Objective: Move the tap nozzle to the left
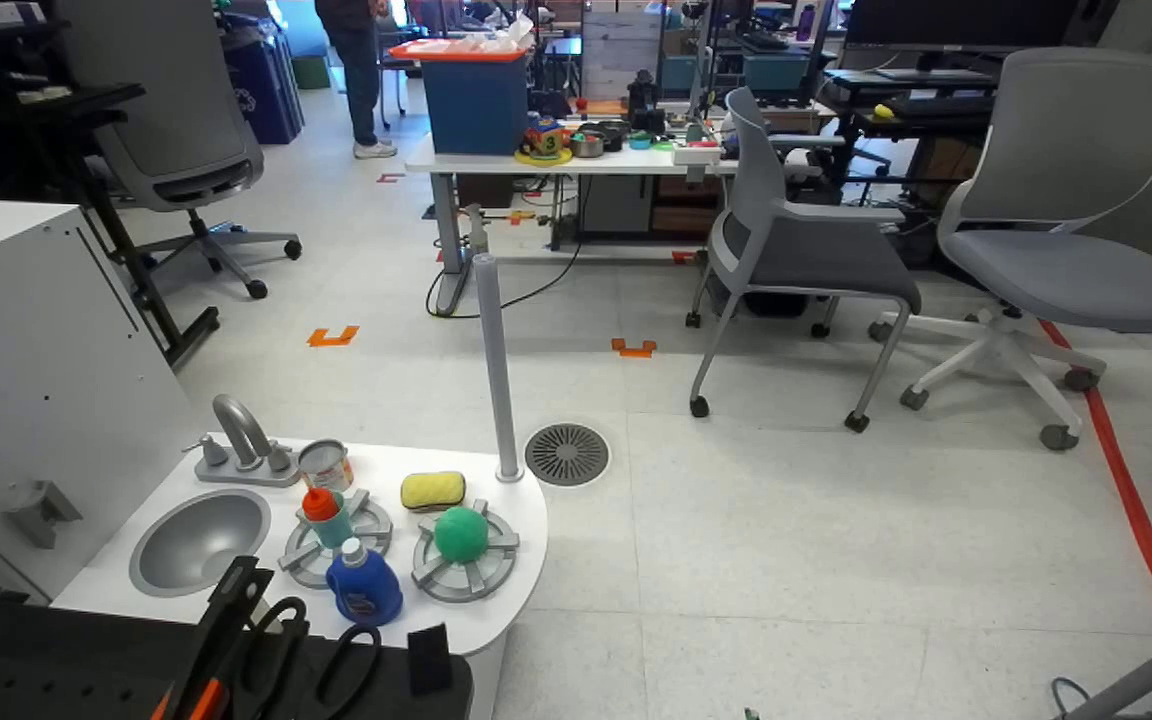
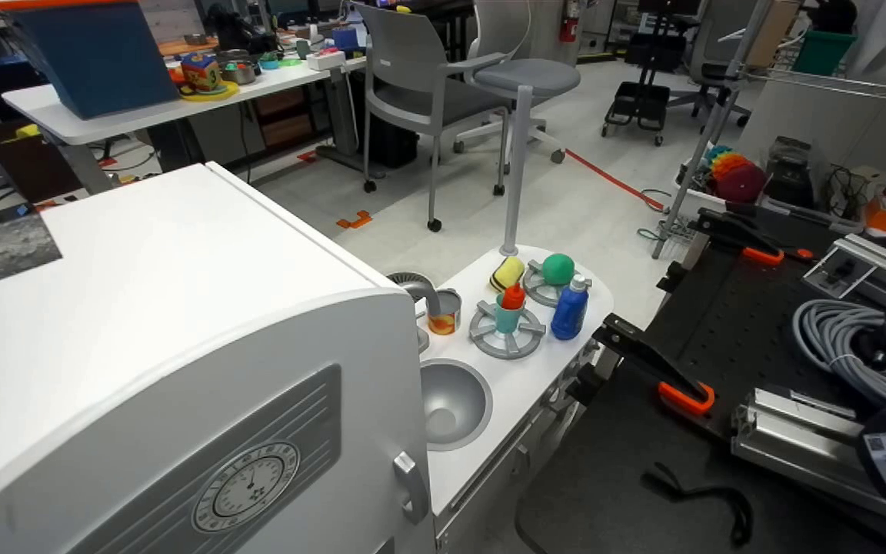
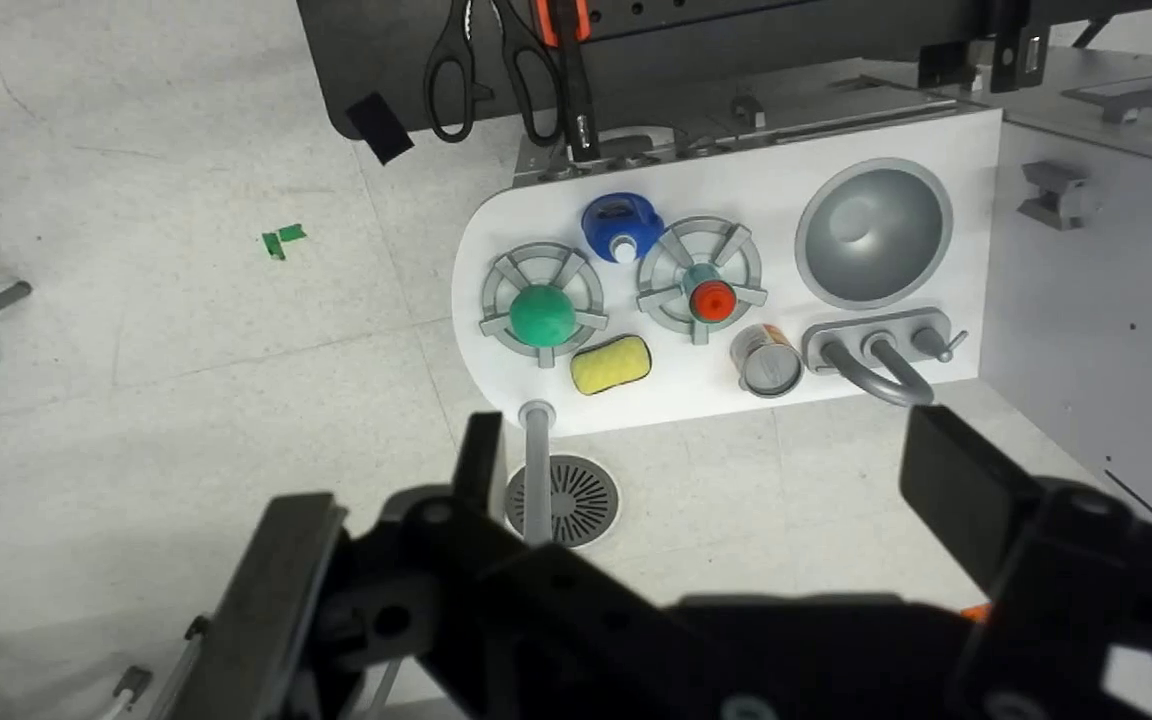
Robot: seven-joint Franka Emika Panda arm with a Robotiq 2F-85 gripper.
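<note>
The tap nozzle [image 3: 876, 385] is a grey curved spout on a grey base with small side handles, at the back edge of a white toy counter. It also shows in both exterior views [image 1: 244, 430] [image 2: 429, 296], where the cabinet hides part of the base in one. In the wrist view its free end hangs toward the tin can, over one handle. My gripper [image 3: 711, 465] is open and empty, high above the floor past the counter's back edge. Its right fingertip appears just below the spout in the picture, not touching. The gripper is outside both exterior views.
On the counter [image 3: 686, 390] are a tin can [image 3: 768, 362], a yellow sponge [image 3: 611, 365], a green ball [image 3: 542, 316], a blue bottle [image 3: 622, 228], a red-topped cup [image 3: 712, 300] and a sink bowl [image 3: 874, 233]. A grey post [image 3: 538, 470] rises at one corner; a white cabinet [image 3: 1116, 320] stands beside the tap.
</note>
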